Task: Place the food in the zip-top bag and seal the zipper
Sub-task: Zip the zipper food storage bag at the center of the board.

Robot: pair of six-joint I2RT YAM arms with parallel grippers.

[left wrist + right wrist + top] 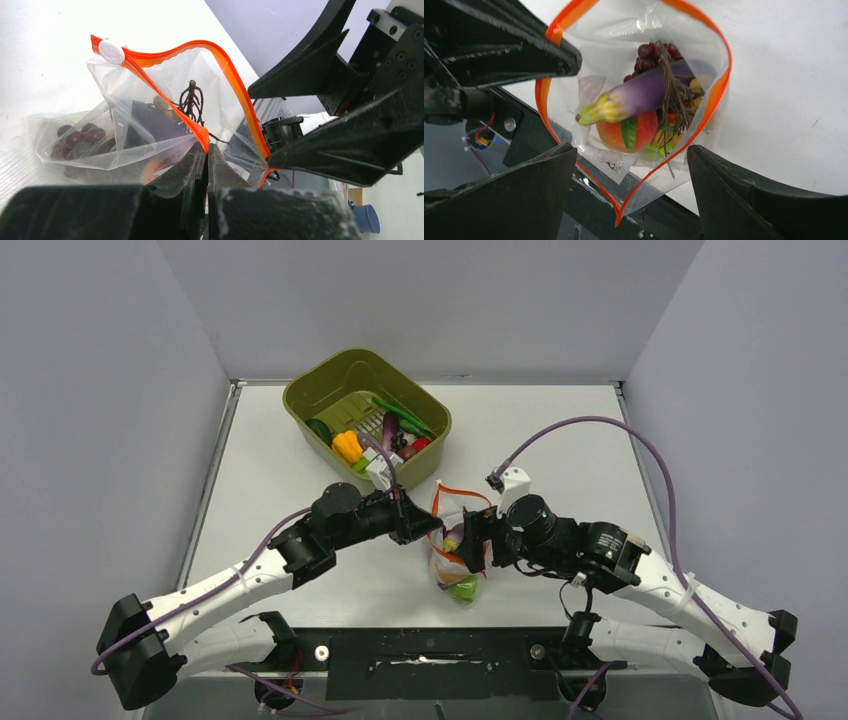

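Two grippers work at the zip-top bag (150,90), which stands on the counter (560,440) between them, near my bases. My left gripper (206,150) is closed tight on the bag's near lip, pinching the orange zipper (234,85) band itself. It holds the mouth up and open. My right gripper (631,152) is spread wide and holds nothing. It hangs over the open mouth, one finger on each side.

I judge that I am in the filling step. The bag already contains a smooth purple eggplant (644,92), a cluster of dark grapes (651,52) with a dry brown stem, and a round red-orange fruit (644,132). More food lies in the olive tub (310,390) at the far side, for example an orange pepper (347,445) and long green beans (400,415).

Next, I think the right gripper must close on the bag, while the left lets go. The film is soft, clear and wrinkled, so the mouth can collapse easily. The zipper is a stiffer orange band that curves in a loop, with a white round slider (111,51) at its far end. The sealing is not yet begun.
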